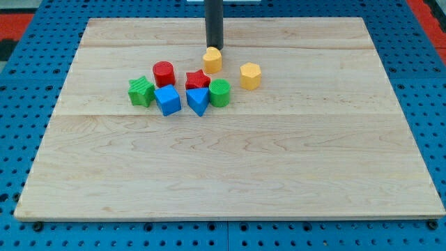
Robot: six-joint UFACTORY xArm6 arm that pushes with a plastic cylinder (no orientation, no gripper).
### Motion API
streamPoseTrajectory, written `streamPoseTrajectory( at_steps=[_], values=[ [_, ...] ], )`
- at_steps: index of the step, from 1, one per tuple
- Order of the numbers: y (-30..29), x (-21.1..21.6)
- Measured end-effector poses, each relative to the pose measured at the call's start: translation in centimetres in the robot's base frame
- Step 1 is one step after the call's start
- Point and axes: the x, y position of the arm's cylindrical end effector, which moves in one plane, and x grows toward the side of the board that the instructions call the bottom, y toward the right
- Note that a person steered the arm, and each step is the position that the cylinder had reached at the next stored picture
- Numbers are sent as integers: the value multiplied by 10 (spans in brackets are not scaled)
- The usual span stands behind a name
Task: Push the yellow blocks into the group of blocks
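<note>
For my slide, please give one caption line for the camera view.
My tip sits just above the small yellow block near the group; the yellow hexagonal block lies apart just to the group's right.

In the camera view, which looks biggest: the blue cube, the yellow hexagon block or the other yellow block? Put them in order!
1. Blue cube
2. Yellow hexagon block
3. Other yellow block, just below my tip

The two yellow ones look close in size, and the cube sits nearer the view's bottom.

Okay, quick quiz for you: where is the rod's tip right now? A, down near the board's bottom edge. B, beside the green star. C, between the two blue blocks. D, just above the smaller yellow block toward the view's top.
D: my tip sits right at the top side of the smaller yellow block, far from the green star and the blue blocks.
</note>
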Motion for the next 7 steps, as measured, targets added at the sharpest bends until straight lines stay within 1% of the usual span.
streamPoseTrajectory(
  at_steps=[1, 2, 3, 4, 5, 7],
  values=[
    [-10, 20],
    [5, 7],
    [59, 14],
    [102, 47],
    [99, 66],
    [52, 73]
  ],
)
